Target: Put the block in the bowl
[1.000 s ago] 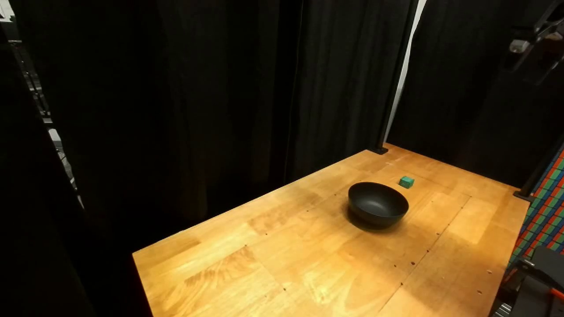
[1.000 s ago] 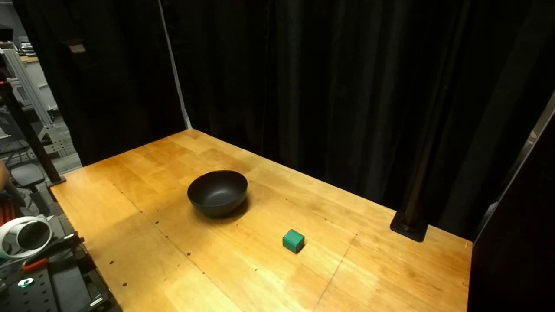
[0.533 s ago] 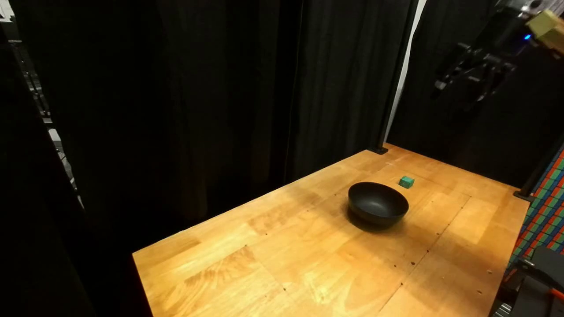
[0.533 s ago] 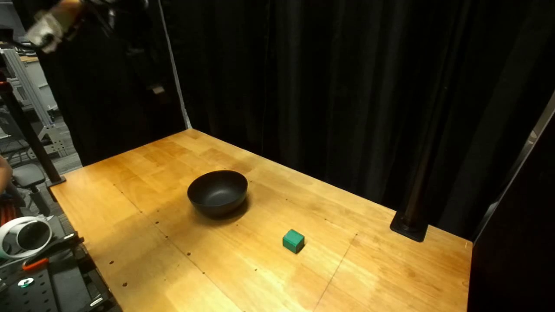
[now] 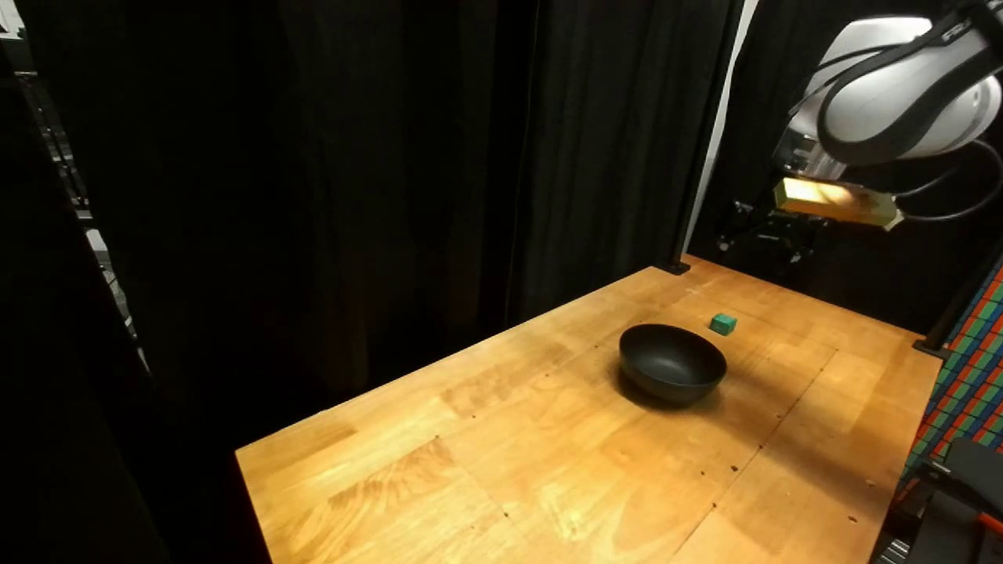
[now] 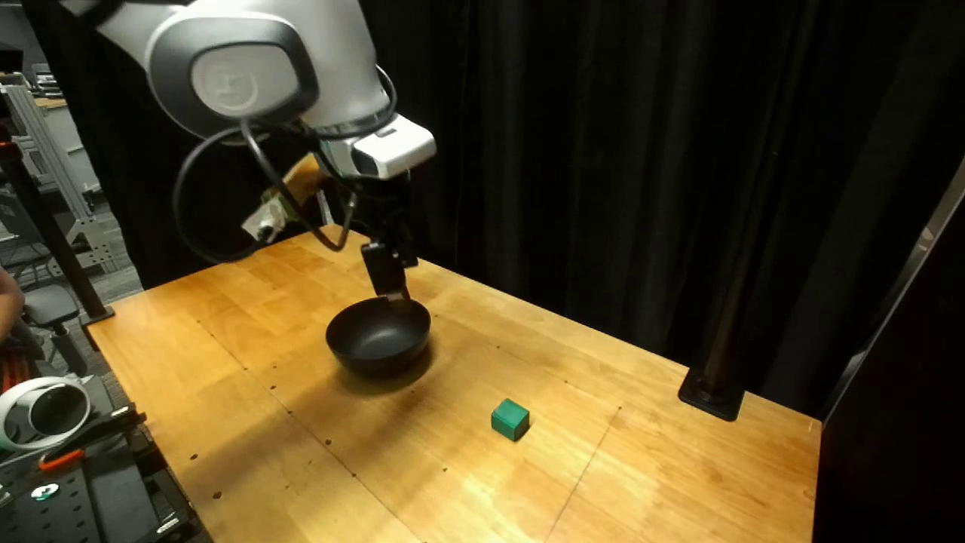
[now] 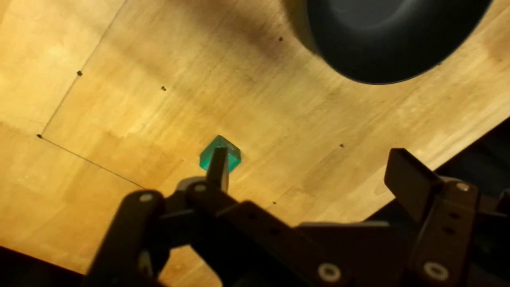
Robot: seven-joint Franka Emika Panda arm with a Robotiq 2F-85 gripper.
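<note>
Green is the small block (image 7: 234, 154), and in the wrist view I meet it first from the left: it sits on the tabletop (image 7: 259, 119), beyond the left one of the jaws, which hides a part of it. Next comes the gap; the jaws are spread wide and nothing is held between them. Further to the right, ahead of the right jaw, lies the black bowl (image 7: 378, 56), well apart from the block. In an exterior view the white arm (image 5: 878, 110) holds the jaws well above the tabletop. So I judge that the step in hand is reaching for the block, and the grasp is not yet made. The next move, I think, asks that the jaws shift left in the wrist view, until the block is under the middle of their gap, and only then go down.
</note>
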